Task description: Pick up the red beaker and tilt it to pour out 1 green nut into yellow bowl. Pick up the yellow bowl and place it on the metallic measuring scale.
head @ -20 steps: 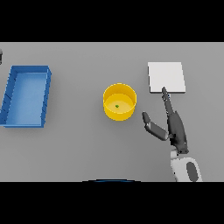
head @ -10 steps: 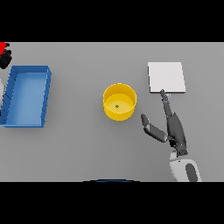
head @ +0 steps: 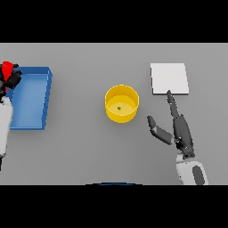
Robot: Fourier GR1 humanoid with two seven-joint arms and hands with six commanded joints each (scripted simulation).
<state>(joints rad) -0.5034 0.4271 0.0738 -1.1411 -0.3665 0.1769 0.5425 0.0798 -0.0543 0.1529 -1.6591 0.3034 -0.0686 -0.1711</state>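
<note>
The yellow bowl stands mid-table with 1 green nut inside. The right hand lies just right of it, fingers straight, thumb spread, fingertips at the near edge of the measuring scale. At far left, the left hand grips the red beaker over the blue tray.

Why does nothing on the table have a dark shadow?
Head view: the light is soft and even, so the yellow bowl, blue bin and right hand cast almost no shadow; no glare on the white scale.
</note>
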